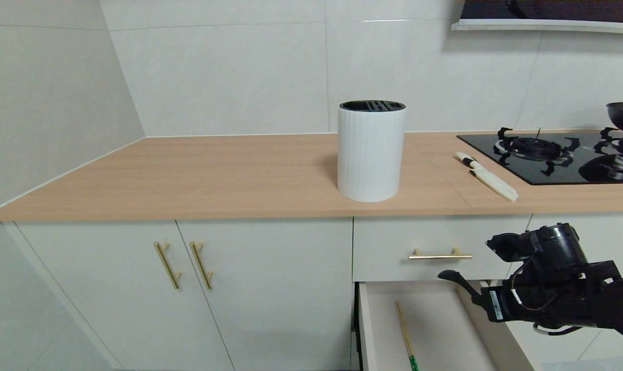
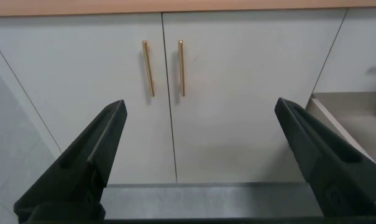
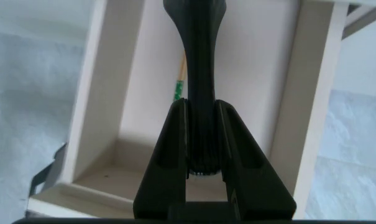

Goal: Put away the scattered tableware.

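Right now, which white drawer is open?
The lower white drawer, pulled out with wooden green-tipped chopsticks lying inside; the upper white drawer with the brass bar handle is shut.

Wood-grain countertop (image 1: 213, 175), bearing a white ribbed holder (image 1: 371, 150) upright near the front edge. At 3 o'clock from the holder and well apart from it, a pale knife (image 1: 486, 176) lying flat, just beside a black gas hob (image 1: 543, 172) set in at 2 o'clock. Below at 6 o'clock, an open drawer (image 1: 440, 330) with chopsticks (image 1: 404, 330) flat on its floor.
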Available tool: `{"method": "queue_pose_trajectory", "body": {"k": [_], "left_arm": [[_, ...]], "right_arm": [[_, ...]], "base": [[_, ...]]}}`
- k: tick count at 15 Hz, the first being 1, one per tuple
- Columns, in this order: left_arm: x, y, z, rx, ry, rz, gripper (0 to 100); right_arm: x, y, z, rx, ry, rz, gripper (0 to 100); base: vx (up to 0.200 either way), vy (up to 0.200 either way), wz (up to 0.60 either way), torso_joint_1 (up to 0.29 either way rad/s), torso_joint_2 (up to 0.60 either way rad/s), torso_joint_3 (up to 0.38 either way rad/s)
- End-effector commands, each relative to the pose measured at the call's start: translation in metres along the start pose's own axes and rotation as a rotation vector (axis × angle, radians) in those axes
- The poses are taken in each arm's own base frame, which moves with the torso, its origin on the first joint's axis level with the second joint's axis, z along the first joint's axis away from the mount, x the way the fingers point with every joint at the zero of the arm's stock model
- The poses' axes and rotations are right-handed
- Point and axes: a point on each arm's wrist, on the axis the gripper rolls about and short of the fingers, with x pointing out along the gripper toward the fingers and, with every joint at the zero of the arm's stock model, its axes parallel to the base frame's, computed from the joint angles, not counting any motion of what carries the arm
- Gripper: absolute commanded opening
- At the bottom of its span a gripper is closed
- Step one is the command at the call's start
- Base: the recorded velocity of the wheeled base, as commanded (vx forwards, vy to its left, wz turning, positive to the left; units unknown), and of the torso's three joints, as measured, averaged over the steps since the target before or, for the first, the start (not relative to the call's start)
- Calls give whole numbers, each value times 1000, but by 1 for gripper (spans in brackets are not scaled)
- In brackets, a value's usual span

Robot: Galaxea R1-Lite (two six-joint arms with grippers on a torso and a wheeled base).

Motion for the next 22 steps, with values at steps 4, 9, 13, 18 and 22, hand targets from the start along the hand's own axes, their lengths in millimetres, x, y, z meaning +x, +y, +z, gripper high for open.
{"method": "queue_pose_trajectory", "body": {"k": [4, 9, 13, 18, 22], "left_arm": [[0, 0, 0, 0, 2, 1, 100], [0, 0, 0, 0, 2, 1, 100], [0, 0, 0, 0, 2, -1, 100], [0, 0, 0, 0, 0, 1, 100], [0, 0, 0, 0, 0, 1, 100]], "right_arm": [[10, -1, -6, 2, 40, -9, 0], [12, -1, -6, 2, 40, -9, 0], [13, -1, -7, 2, 42, -9, 0], [16, -2, -8, 2, 45, -10, 0], [18, -1, -9, 1, 51, -11, 0]], "base": [[0, 0, 0, -5, 15, 9], [0, 0, 0, -67, 179, 115], [0, 0, 0, -151, 441, 286], [0, 0, 0, -121, 449, 323], [0, 0, 0, -22, 131, 91]]}}
